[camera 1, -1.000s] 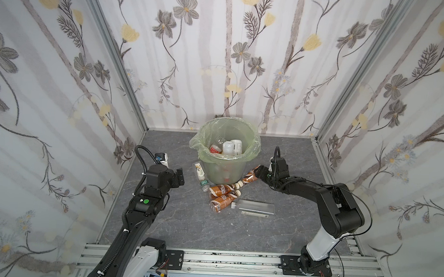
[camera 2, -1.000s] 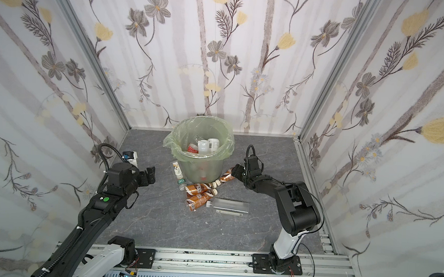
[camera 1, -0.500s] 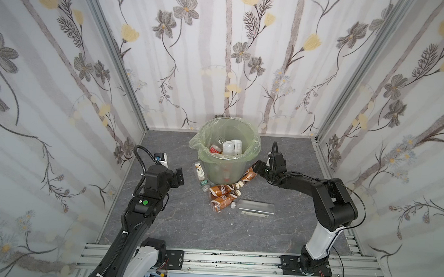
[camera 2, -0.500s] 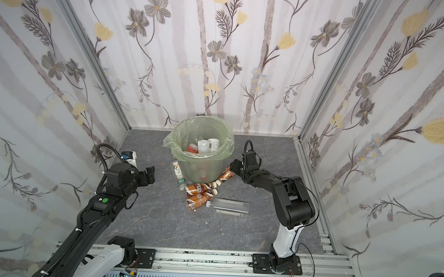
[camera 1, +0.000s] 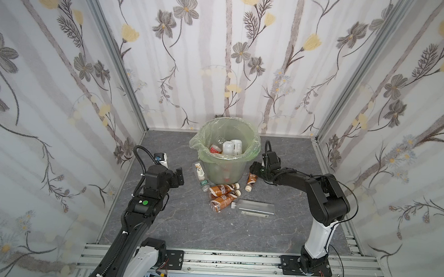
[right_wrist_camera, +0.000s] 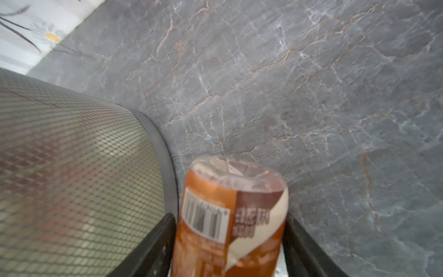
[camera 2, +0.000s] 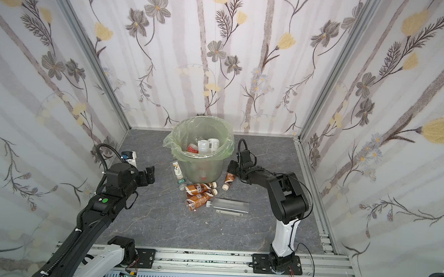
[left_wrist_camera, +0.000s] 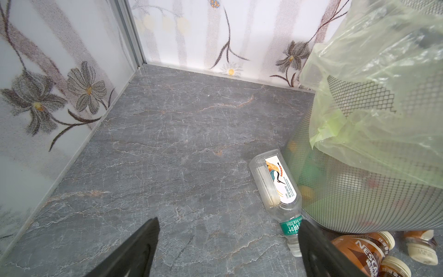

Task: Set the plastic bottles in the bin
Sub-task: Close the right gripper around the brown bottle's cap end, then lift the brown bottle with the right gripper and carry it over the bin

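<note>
Now the right gripper is closed around a brown-labelled bottle at its base end, just beside the bin. The grasp seems done. Next it must probably lift the bottle over the bin and let go. The left gripper hangs wide and empty.

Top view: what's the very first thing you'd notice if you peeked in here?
The big green-bagged bin stands at the back middle of the table, with white-capped bottles inside. Just in front of it lies a little pile of brown-and-white bottles. Beside the bin, the right gripper is clamped on another brown bottle.
</note>
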`<action>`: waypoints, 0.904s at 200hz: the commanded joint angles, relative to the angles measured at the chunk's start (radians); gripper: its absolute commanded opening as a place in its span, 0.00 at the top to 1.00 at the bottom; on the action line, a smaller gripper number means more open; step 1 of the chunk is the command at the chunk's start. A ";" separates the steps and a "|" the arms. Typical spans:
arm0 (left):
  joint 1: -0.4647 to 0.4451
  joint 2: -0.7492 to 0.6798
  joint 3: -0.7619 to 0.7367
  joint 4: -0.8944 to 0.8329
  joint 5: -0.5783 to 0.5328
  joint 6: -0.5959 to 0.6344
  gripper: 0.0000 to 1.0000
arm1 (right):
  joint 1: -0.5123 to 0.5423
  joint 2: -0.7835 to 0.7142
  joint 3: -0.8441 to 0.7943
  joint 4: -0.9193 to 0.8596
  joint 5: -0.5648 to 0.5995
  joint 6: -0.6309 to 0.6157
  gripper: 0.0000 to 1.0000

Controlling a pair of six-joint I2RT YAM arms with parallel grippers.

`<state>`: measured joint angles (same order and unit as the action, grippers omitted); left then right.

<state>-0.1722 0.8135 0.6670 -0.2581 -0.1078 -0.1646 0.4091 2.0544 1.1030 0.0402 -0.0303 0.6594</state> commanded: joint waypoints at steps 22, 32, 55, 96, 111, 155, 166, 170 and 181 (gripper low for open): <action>0.002 0.008 -0.001 0.027 0.013 -0.009 0.08 | 0.022 -0.004 0.015 -0.062 0.109 -0.064 0.30; 0.002 0.011 -0.001 0.028 0.013 -0.010 0.08 | 0.021 -0.001 0.013 -0.062 0.109 -0.068 0.30; 0.002 0.009 -0.003 0.027 0.011 -0.009 0.08 | 0.022 0.007 0.006 -0.058 0.095 -0.078 0.31; 0.002 0.009 -0.005 0.027 0.011 -0.009 0.08 | 0.022 -0.006 -0.028 -0.031 0.084 -0.086 0.36; 0.002 0.009 -0.004 0.027 0.011 -0.009 0.08 | 0.020 -0.014 -0.032 -0.032 0.089 -0.093 0.38; 0.002 0.008 -0.003 0.026 0.013 -0.009 0.08 | 0.009 -0.054 -0.051 -0.020 0.092 -0.121 0.44; 0.001 0.008 -0.003 0.027 0.013 -0.011 0.08 | 0.003 -0.072 -0.059 -0.013 0.088 -0.124 0.46; 0.002 0.008 -0.003 0.027 0.012 -0.010 0.08 | 0.000 -0.079 -0.062 -0.009 0.086 -0.126 0.46; 0.002 0.009 -0.003 0.027 0.013 -0.011 0.08 | -0.006 -0.099 -0.069 -0.002 0.081 -0.132 0.47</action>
<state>-0.1711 0.8234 0.6670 -0.2581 -0.0929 -0.1650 0.4129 1.9923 1.0439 -0.0174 0.0521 0.5449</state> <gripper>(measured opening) 0.920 0.572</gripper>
